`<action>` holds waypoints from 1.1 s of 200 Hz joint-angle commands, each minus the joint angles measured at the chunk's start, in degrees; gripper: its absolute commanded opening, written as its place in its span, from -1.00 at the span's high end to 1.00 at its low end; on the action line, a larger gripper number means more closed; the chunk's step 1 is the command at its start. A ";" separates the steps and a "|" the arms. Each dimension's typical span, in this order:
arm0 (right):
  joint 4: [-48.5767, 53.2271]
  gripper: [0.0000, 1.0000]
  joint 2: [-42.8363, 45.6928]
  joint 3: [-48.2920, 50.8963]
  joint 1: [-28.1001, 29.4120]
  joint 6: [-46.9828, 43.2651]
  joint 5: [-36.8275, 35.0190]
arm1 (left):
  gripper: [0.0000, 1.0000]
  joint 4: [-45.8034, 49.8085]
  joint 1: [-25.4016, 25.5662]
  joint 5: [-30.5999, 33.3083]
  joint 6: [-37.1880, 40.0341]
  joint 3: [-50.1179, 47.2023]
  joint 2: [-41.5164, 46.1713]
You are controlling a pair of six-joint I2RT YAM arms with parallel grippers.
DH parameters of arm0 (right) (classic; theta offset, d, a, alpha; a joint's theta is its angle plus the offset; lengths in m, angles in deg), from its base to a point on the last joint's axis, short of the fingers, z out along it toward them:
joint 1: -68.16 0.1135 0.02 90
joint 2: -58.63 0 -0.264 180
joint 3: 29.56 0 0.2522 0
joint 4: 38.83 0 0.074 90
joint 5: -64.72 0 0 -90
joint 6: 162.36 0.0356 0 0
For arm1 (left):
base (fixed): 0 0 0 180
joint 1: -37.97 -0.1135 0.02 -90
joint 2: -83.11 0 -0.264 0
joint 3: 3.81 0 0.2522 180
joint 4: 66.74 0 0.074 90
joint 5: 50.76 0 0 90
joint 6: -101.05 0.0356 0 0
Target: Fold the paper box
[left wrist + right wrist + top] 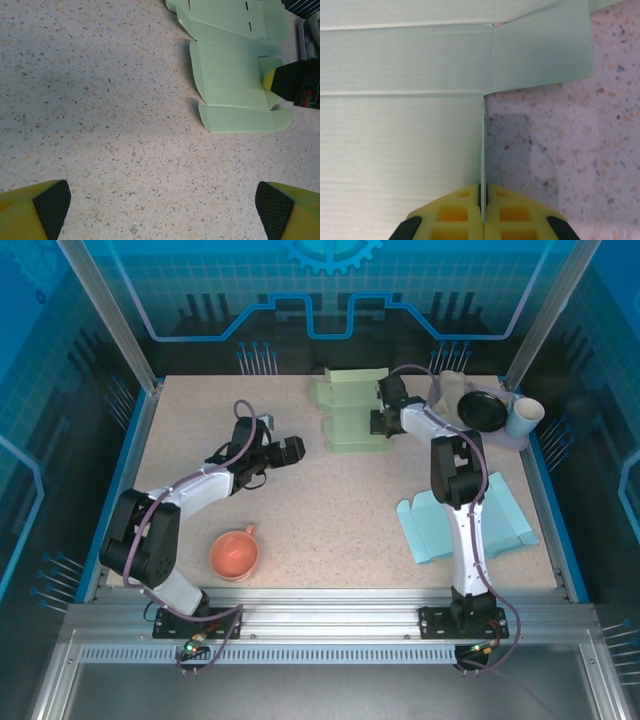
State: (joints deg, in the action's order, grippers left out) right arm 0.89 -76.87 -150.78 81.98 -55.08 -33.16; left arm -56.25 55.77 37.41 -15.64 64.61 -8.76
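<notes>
The pale green flat paper box blank (350,410) lies unfolded on the speckled beige tabletop (330,520), in the upper centre of the overhead view. Its long axis runs up and down that frame, the wider end towards the top edge. In the left wrist view the blank (230,85) fills the upper right, flaps spread flat.

The right gripper (378,423) sits at the blank's right-hand side. In the right wrist view its yellow fingers (455,212) are pinched together on a thin upright edge of the green paper (400,150). The left gripper (285,450) stands spread wide over bare tabletop, left of the blank and apart from it.

There are two paper blanks: the green one and a light blue flat blank (500,515) at centre right. There are two cups: an orange one (234,554) at lower left and a light blue one (523,418) at upper right, beside one black round dish (483,410).
</notes>
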 commanded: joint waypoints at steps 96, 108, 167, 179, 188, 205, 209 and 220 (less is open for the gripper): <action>-2.65 1.00 40.39 41.36 11.15 10.16 0.81 | -0.98 2.30 1.86 4.16 -3.30 -11.88 13.54; -2.57 1.00 43.20 44.70 12.74 11.55 -0.21 | -0.98 3.10 1.84 6.73 -3.01 -13.74 15.81; -4.96 1.00 52.97 56.73 22.00 17.16 -6.87 | -0.98 2.11 1.87 7.95 -3.06 -20.09 18.69; -4.60 0.93 53.81 58.42 23.62 17.26 -8.08 | -0.98 2.11 1.89 7.59 -3.22 -20.09 18.58; -4.66 0.79 54.04 58.98 24.54 17.34 -8.37 | -0.98 1.68 1.89 7.06 -3.45 -20.11 18.33; -4.99 0.57 54.42 59.47 25.78 17.18 -8.73 | -0.97 0.67 1.88 5.82 -4.41 -19.94 17.31; -5.06 0.52 54.57 59.39 26.06 17.10 -8.86 | -0.97 0.32 1.88 5.45 -4.76 -19.87 16.86; -5.04 0.37 55.23 59.25 26.89 16.76 -9.76 | -0.97 -0.53 1.86 4.25 -5.28 -19.77 15.56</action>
State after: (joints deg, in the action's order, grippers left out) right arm -3.11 -23.41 -91.88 107.14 -38.78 -39.83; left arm -54.94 57.37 43.68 -19.12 44.96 8.98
